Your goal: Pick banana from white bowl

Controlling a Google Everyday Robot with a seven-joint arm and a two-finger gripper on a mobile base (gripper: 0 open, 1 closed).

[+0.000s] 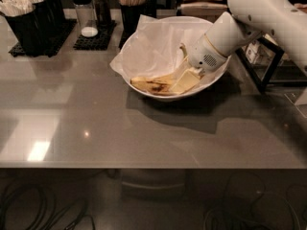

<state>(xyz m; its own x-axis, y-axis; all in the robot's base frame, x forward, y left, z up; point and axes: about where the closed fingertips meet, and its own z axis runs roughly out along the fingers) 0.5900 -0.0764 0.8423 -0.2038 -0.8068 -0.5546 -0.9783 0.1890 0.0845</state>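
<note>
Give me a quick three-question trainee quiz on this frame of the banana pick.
1. True or false: the gripper is down inside the white bowl.
2. What lines the bowl? A) foil B) white paper sheet C) checked cloth
3. Fill in: in the camera view, the gripper is at the ____ end of the dark-streaked banana.

Key: 1 true; 2 B; 3 right.
</note>
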